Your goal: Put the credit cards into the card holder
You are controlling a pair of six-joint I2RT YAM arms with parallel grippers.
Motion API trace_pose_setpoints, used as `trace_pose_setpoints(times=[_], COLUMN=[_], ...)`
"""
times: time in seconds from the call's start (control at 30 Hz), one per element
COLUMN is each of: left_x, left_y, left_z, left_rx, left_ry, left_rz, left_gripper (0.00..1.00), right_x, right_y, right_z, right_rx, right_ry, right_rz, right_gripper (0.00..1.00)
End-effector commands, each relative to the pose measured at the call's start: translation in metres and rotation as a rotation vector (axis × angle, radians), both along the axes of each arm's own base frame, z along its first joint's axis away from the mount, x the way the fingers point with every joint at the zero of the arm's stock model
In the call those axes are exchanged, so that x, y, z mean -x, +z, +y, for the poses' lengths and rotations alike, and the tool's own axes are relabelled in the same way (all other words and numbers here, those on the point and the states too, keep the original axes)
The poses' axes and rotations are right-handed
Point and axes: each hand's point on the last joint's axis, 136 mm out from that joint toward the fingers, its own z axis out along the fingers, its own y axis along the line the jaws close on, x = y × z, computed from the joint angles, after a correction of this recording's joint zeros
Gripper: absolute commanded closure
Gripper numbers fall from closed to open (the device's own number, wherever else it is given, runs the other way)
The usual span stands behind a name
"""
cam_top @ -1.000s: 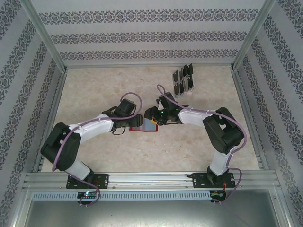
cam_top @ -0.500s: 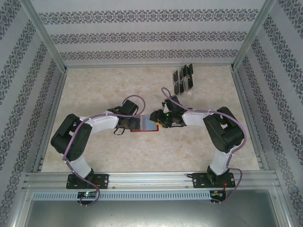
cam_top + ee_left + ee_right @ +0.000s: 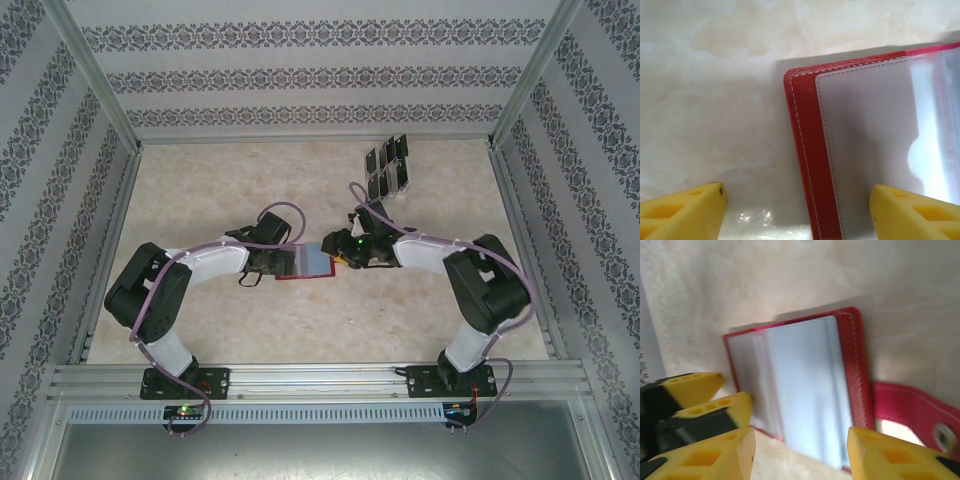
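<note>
Between the spread fingers of the left gripper (image 3: 797,205) lies a corner of the card holder (image 3: 865,140); the right gripper (image 3: 800,452), likewise spread, straddles its opposite side.

The card holder (image 3: 807,150) is grained red leather-like material with pale stitching; its inner sleeves (image 3: 805,390) are clear, glossy plastic. The table (image 3: 705,100) is smooth, slightly shiny and marbled, and the snap (image 3: 941,432) at lower right looks metal.
</note>
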Motion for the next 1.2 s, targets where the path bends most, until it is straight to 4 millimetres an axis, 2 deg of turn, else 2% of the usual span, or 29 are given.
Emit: trace_pose_setpoints(times=[0.0, 0.1, 0.2, 0.3, 0.5, 0.63, 0.8, 0.97, 1.17], left_x=[0.003, 0.0, -0.004, -0.008, -0.014, -0.016, -0.018, -0.019, -0.019], left_y=[0.019, 0.04, 0.059, 0.073, 0.086, 0.086, 0.087, 0.086, 0.085], left_z=[-0.004, -0.017, -0.03, -0.037, -0.038, -0.036, -0.032, -0.032, -0.032], left_rx=[0.058, 0.144, 0.227, 0.267, 0.268, 0.254, 0.24, 0.235, 0.232], left_ry=[-0.019, -0.025, -0.03, -0.029, -0.025, -0.018, -0.001, 0.004, 0.006], left_rz=[-0.007, -0.039, -0.059, -0.076, -0.098, -0.101, -0.114, -0.115, -0.111], left_gripper=[0.22, 0.2, 0.18, 0.18, 0.17, 0.17, 0.16, 0.16, 0.16], right_x=[-0.025, -0.049, -0.075, -0.1, -0.144, -0.166, -0.186, -0.196, -0.198], right_y=[0.072, 0.106, 0.119, 0.125, 0.115, 0.104, 0.083, 0.065, 0.066], right_z=[-0.014, -0.042, -0.074, -0.099, -0.126, -0.132, -0.131, -0.137, -0.146], right_rx=[-0.002, 0.085, 0.228, 0.343, 0.527, 0.604, 0.66, 0.734, 0.784], right_ry=[-0.017, -0.06, -0.1, -0.144, -0.146, -0.114, -0.061, -0.054, -0.057], right_rz=[-0.165, -0.257, -0.304, -0.329, -0.329, -0.313, -0.275, -0.252, -0.264], right_gripper=[0.48, 0.48, 0.48, 0.48, 0.51, 0.57, 0.62, 0.66, 0.69])
